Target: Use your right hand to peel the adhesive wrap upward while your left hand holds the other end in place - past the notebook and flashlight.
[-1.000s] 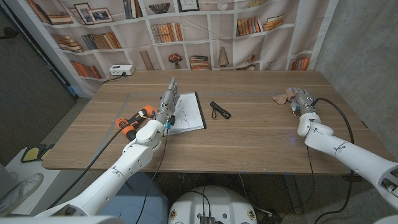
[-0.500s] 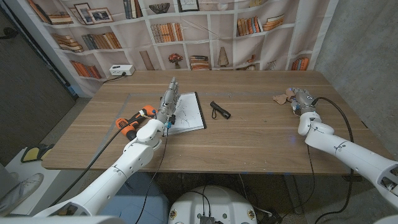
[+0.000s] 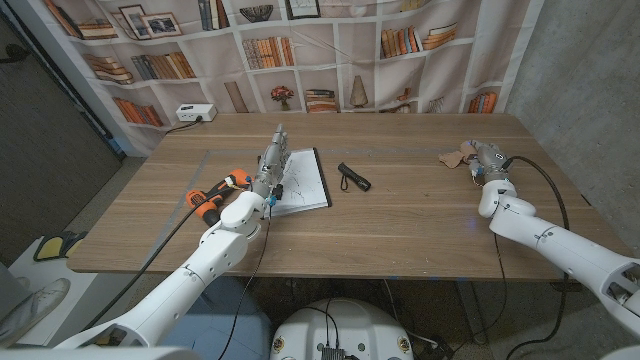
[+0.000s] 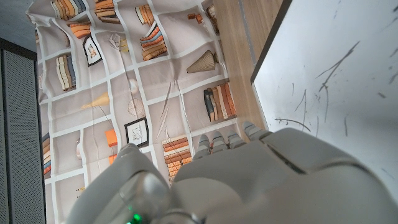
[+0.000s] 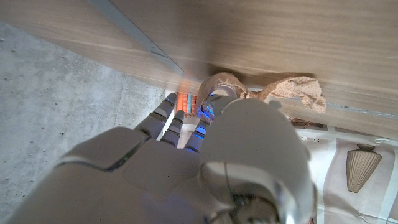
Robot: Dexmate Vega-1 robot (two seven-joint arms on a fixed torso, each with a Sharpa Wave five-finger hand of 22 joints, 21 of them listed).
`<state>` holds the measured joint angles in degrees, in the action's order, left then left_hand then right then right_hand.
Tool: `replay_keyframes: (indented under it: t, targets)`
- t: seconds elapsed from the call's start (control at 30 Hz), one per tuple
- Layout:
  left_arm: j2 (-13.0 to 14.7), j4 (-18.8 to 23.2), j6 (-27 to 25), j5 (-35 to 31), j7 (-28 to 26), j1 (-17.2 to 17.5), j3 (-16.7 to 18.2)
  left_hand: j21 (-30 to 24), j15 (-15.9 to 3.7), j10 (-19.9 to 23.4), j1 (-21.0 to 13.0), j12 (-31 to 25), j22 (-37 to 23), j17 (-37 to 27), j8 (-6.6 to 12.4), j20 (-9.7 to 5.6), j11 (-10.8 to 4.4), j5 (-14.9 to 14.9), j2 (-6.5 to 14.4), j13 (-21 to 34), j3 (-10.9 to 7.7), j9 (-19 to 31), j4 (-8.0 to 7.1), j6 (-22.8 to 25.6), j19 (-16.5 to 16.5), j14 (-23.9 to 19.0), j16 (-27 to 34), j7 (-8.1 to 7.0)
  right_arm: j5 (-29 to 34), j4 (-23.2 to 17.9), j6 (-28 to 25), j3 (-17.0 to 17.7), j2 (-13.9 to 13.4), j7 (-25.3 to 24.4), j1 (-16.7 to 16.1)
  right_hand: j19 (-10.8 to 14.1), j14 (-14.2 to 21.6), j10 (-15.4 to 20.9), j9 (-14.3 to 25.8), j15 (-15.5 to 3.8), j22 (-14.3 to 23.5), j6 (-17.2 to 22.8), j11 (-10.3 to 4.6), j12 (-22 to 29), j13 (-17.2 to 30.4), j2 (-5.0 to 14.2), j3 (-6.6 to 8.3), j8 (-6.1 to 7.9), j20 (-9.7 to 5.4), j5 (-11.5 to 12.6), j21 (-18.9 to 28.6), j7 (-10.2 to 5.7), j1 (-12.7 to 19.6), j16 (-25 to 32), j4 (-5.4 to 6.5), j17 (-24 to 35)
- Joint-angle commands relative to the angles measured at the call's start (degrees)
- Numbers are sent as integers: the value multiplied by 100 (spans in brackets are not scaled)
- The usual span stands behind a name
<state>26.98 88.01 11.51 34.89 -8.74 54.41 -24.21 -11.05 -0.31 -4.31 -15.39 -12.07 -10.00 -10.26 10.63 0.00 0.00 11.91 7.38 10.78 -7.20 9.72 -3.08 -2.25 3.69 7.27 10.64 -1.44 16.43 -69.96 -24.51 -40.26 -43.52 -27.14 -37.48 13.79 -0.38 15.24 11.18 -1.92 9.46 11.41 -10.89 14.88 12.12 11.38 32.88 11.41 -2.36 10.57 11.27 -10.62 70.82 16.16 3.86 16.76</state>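
At the table's far right, my right hand touches the wrap, grip unclear; soft, light, clingy, I'd pinch its loose end.

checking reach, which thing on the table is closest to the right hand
The tan adhesive wrap, crumpled right beside the right hand; notebook, flashlight and drill lie across the table.

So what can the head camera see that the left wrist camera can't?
Head view: the flashlight, an orange drill, the tan wrap by the right hand, and the whole table. Left wrist view: close-up scribbles on the notebook's white page. Both share the notebook, the left hand at its edge, and the bookshelf backdrop.
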Motion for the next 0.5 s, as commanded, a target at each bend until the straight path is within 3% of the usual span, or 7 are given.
replay_keyframes:
  t: [0.03,0.27,0.5]
  targets:
    - [13,116,-27,-13,-104,87,17,-21,1,23,66,7,-14,-13,-16,1,-14,-23,-2,24,-27,24,2,22,-21,-45,0,-22,30,385,155,-158,142,47,217,106,81,-106,12,-1035,5,-90,-13,-86,54,-144,-124,-26,-506,-29,49,7,-15,9,-159,-47]
    - [12,134,-37,-15,-124,104,15,-21,-4,24,68,7,-14,-13,-15,1,-9,-22,-2,24,-29,24,3,25,-20,-47,0,-21,20,484,180,-205,172,65,276,151,91,-250,10,-1015,1,-179,6,-161,67,-195,-276,-41,-480,-40,33,8,-54,-23,-283,-111]
    - [-10,112,-40,-26,-107,76,-13,-21,0,24,72,7,-14,-13,-13,-1,-15,-22,-3,24,-32,24,3,29,-19,-50,1,-17,18,554,234,-218,167,5,307,166,95,-283,10,-1013,1,-185,2,-179,70,-201,-325,-35,-477,-41,27,8,-64,-35,-326,-135]
